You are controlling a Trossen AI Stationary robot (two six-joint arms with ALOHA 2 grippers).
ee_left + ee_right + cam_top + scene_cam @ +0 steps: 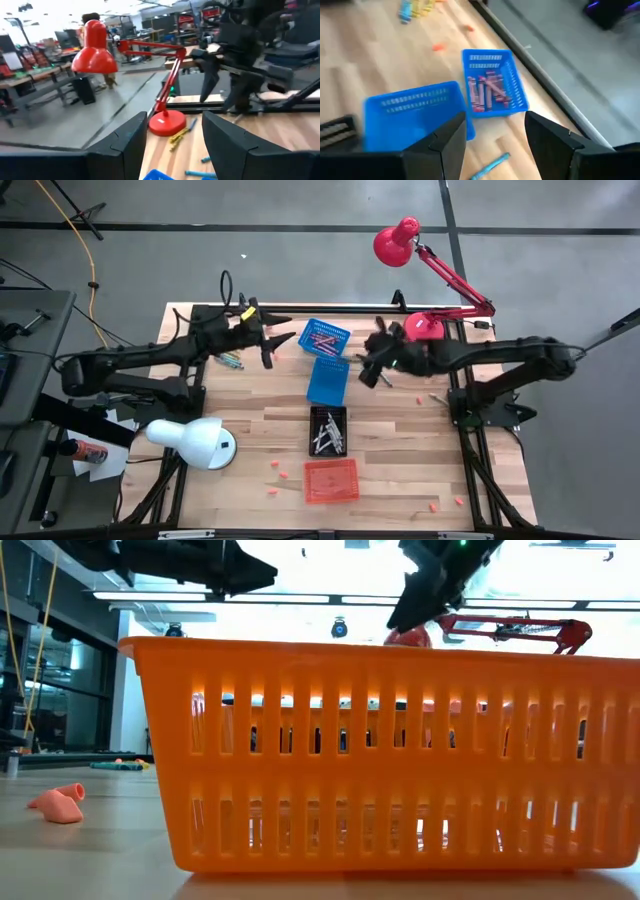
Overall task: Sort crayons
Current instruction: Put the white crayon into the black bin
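Pink and red crayons lie in the far blue basket (pixel 323 337), which also shows in the right wrist view (pixel 492 85). Grey crayons lie in the black basket (pixel 328 430). A loose pile of mixed crayons (pixel 228 362) lies on the table by the left arm. A blue crayon (pixel 490 167) lies on the table below my right gripper. My left gripper (pixel 285 330) is open and empty, raised just left of the far blue basket. My right gripper (pixel 365 370) is open and empty, raised right of the second blue basket (pixel 328 380).
An orange basket (pixel 331 480) stands near the front edge. A red lamp (pixel 425 325) stands at the far right, with yellow and blue crayons (pixel 177 135) near its base. A white lamp (pixel 195 442) stands front left. Small pink bits (pixel 280 470) lie scattered on the front of the table.
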